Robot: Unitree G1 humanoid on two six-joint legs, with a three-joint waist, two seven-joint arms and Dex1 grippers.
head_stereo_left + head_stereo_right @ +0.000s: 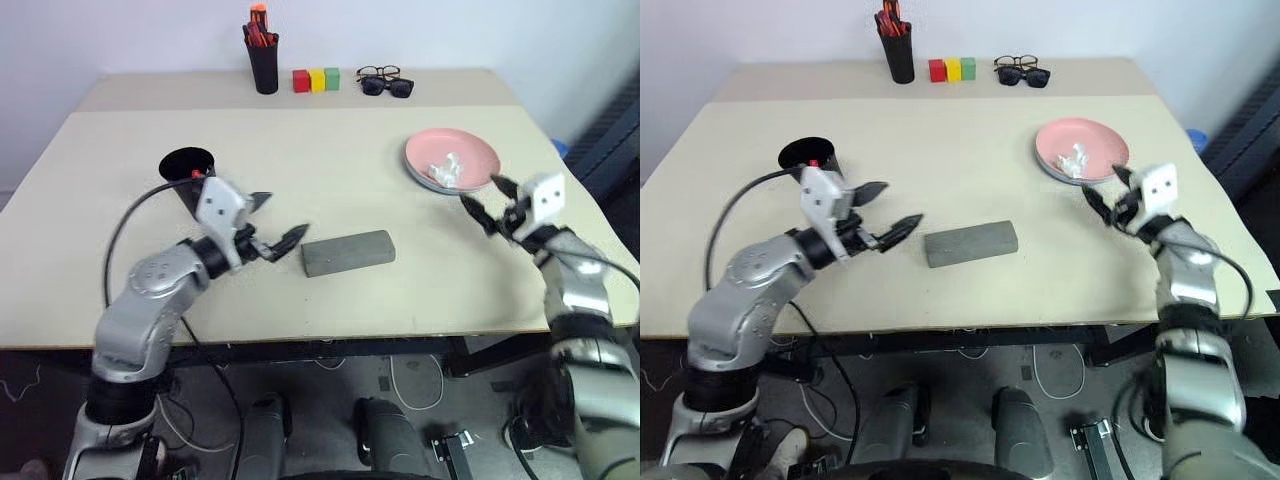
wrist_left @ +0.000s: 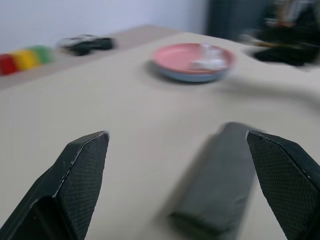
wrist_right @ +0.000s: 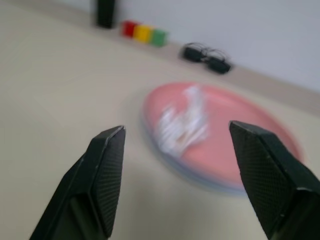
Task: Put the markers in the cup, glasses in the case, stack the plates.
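The pink plate [image 1: 452,155] sits on the blue plate [image 1: 425,181] at the right of the frame, with a crumpled white scrap [image 1: 445,168] lying on top. The closed grey case [image 1: 348,252] lies mid-table; the black cup [image 1: 188,172], something red inside, stands at left. The left gripper [image 1: 272,222] hangs spread beside the case, the right gripper [image 1: 487,203] spread just below the plates. Along the far edge stand a pen holder [image 1: 264,58], coloured blocks [image 1: 316,80] and two pairs of spectacles [image 1: 385,82].

table [image 1: 300,160] | case [image 1: 348,252] | plates [image 1: 452,158] | cup [image 1: 187,172] | blocks [image 1: 316,80]
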